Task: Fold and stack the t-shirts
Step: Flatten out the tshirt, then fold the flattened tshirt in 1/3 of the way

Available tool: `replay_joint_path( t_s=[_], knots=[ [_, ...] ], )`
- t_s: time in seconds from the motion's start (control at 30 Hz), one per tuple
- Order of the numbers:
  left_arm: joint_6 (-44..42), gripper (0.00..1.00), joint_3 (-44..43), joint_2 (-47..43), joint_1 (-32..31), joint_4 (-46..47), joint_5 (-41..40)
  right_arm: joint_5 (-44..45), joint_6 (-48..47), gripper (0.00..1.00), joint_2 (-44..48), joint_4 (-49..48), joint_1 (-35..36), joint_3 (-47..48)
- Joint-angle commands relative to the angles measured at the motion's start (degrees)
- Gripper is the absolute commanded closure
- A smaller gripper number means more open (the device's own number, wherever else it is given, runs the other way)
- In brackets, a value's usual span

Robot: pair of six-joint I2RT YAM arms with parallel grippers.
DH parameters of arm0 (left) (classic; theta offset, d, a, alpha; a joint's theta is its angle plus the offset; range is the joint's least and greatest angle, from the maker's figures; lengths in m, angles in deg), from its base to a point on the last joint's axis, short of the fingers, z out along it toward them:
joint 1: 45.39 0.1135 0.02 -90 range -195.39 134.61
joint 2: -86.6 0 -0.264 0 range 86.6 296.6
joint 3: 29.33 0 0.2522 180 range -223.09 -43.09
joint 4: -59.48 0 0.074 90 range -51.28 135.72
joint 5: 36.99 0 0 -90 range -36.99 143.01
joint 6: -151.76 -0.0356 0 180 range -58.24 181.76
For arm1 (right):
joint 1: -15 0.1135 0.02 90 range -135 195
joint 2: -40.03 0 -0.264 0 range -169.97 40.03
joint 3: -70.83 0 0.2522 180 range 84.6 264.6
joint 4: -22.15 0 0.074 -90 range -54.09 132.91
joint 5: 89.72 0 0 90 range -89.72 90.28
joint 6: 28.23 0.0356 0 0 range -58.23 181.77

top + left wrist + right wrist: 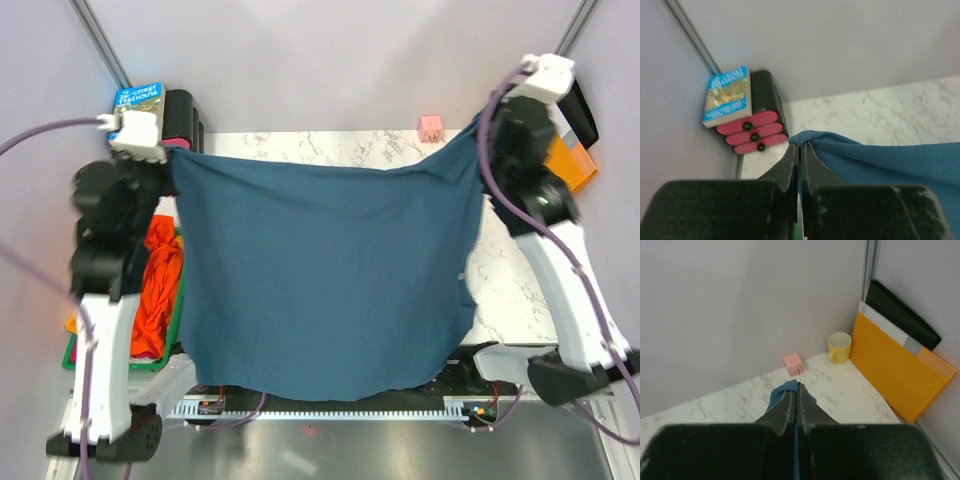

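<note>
One dark teal t-shirt (320,280) hangs spread over the marble counter (510,290), stretched between two pincers. The left pincer (800,152) is pressed together on one upper corner of the cloth, and the right pincer (796,395) pinches the other. One orange t-shirt (160,280) lies crumpled in a green bin (72,355) on the left. At the back are one pink cube (431,127), one yellow cup (839,347) and one orange folder (895,370).
</note>
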Motion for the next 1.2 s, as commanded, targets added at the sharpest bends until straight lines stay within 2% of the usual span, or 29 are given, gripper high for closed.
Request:
replay_joint_path(
  t_s=[0.0, 0.1, 0.23, 0.37, 0.63, 0.93, 1.17],
  knots=[
    [-2.21, 0.98, 9.63, 8.7, 0.32, 12.09, 1.82, -1.73, 4.15, 1.0, -7.38, -8.78, -4.02, -8.42],
    [-2.56, 0.98, 12.62, 15.98, 0.4, 17.89, 2.08, -2.17, 4.42, 1.0, -14.07, -12.83, -5.52, -11.07],
    [-3.0, 0.98, 12.71, 25.58, 0.4, 23.08, 1.3, -2.61, 3.98, 1.0, -24.7, -14.25, -7.37, -7.66],
    [-4.15, 0.98, 11.05, 33.23, 0.58, 26.86, -1.51, -2.52, 2.48, 1.0, -36.99, -14.08, -8.07, 1.92],
    [-4.15, 0.98, 0.77, 46.67, 2.69, 26.51, -5.21, -7.79, 5.2, 1.0, -51.42, -13.29, -8.69, 18.6],
    [-4.24, 0.98, -2.05, 54.77, 3.04, 28.53, -8.46, -10.78, 5.64, 1.0, -61.28, -14.25, -7.46, 26.45],
    [-3.01, 0.98, -3.46, 55.22, 3.39, 28.45, -8.81, -9.83, 6.61, 1.0, -61.38, -13.12, -7.28, 25.76]
  ],
)
